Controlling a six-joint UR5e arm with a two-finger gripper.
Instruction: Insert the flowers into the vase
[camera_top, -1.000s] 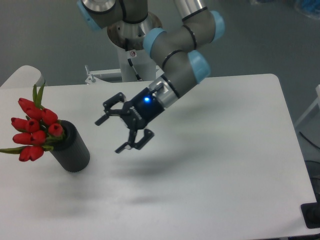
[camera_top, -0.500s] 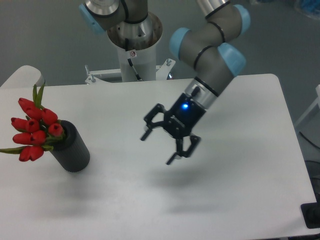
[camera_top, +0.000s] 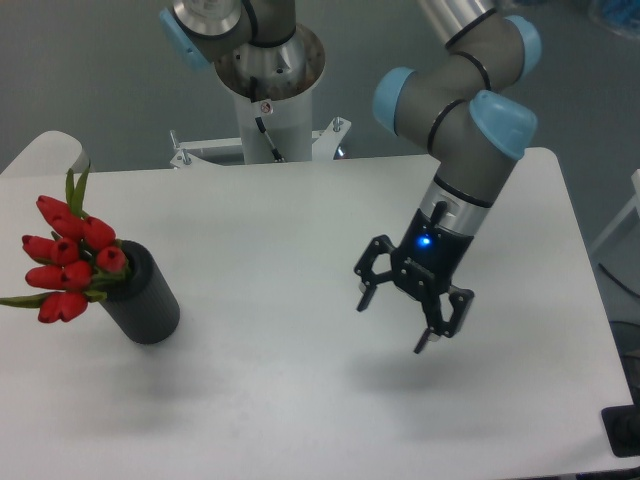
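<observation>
Now the tool (camera_top: 395, 321), spread wide and empty, hangs well right of the flowers (camera_top: 68, 255) in the vase (camera_top: 145, 300).

Soft, even overhead light fills the scene, leaving the white table (camera_top: 300, 200) bright without harsh glare. Shadows are diffuse: a faint grey smudge lies on the tabletop below the gripper (camera_top: 395, 320), another spreads beside the vase (camera_top: 143, 297). The picture is slightly grainy and soft, and a blue indicator light (camera_top: 423, 241) glows on the wrist.
</observation>
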